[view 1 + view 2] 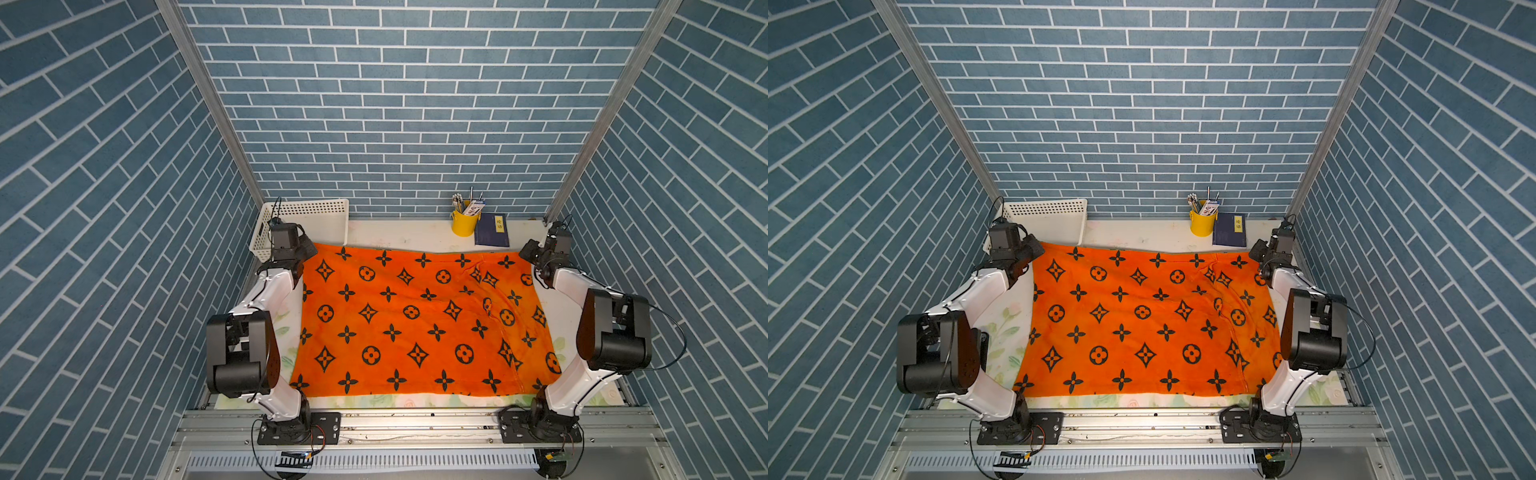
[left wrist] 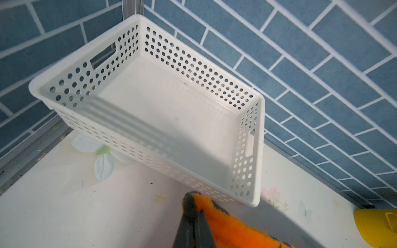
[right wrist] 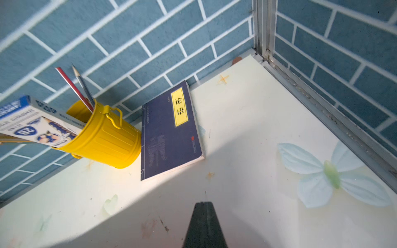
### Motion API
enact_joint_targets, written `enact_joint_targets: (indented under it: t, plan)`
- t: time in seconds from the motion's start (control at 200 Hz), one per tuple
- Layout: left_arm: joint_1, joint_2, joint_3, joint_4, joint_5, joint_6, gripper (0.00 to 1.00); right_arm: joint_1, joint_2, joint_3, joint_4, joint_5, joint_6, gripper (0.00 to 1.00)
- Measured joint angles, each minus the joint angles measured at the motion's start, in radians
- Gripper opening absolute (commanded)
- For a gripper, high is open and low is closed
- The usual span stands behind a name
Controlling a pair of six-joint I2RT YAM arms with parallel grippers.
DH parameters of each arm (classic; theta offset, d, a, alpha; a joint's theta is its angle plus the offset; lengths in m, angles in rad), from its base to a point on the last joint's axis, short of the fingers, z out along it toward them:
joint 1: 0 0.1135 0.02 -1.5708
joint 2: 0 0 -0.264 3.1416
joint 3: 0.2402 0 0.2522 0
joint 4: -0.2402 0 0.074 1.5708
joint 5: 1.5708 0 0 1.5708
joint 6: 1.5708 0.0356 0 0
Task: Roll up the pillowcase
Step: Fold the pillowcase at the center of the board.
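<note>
The orange pillowcase (image 1: 415, 324) (image 1: 1142, 320) with black flower and diamond motifs is spread out with its far edge lifted between my grippers and its near part still on the table, with wrinkles along its right side. My left gripper (image 1: 308, 249) (image 1: 1036, 249) is at its far left corner. In the left wrist view the left gripper (image 2: 196, 211) is shut on that corner of the pillowcase (image 2: 225, 227), which is raised a little off the table. My right gripper (image 1: 527, 251) (image 1: 1257, 250) is at the far right corner. In the right wrist view the right gripper (image 3: 204, 204) is shut over bare table, most likely with that corner in it, out of sight.
A white perforated basket (image 1: 307, 208) (image 2: 261, 150) stands at the back left, just behind the left gripper. A yellow pencil cup (image 1: 463, 222) (image 3: 103, 137) and a dark blue book (image 1: 492, 228) (image 3: 167, 133) stand at the back right. Blue brick walls enclose the table (image 1: 407, 232).
</note>
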Motion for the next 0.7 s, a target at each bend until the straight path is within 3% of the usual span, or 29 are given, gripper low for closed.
enact_joint_targets:
  t: [0.275,0.535,0.7]
  plan:
    - [0.004,0.034,0.077,0.015,0.013,0.004,0.0,-0.015,-0.002,-0.015,0.101,-0.052,0.017,0.0]
    - [0.017,0.017,-0.035,0.05,0.033,0.006,0.0,-0.017,-0.039,-0.129,0.139,-0.051,0.017,0.0]
    - [0.075,-0.014,-0.061,0.059,0.069,0.007,0.0,-0.017,-0.124,-0.209,0.187,-0.04,0.017,0.0]
